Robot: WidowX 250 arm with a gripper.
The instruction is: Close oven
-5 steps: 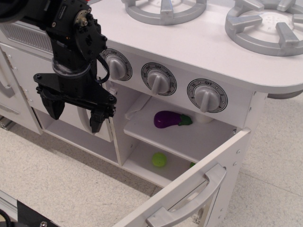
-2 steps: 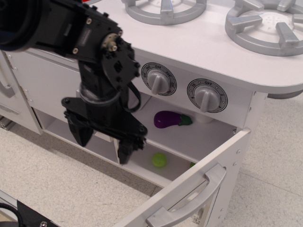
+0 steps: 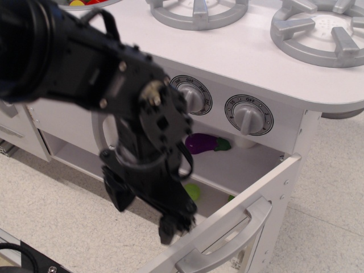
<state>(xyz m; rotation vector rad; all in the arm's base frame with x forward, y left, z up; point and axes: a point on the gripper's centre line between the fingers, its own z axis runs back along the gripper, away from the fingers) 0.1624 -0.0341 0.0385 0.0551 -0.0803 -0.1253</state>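
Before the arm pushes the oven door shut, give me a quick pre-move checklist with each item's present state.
1. Oven door open and needing closing: ok, it swings out toward the camera.
2. Gripper empty: ok, fingers spread, nothing between them.
3. Gripper positioned at door: not ok, it hangs left of the door's edge, apparently not touching.
4. Doorway free of contents: ok, eggplant lies well back on the upper shelf; the green ball sits on the lower one.
5. Handle reachable: ok, unobstructed.
6. Hinge condition: cannot tell.

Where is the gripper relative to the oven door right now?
The gripper hangs low at centre-left, in front of the open oven compartment, just left of the swung-open oven door and its grey handle.
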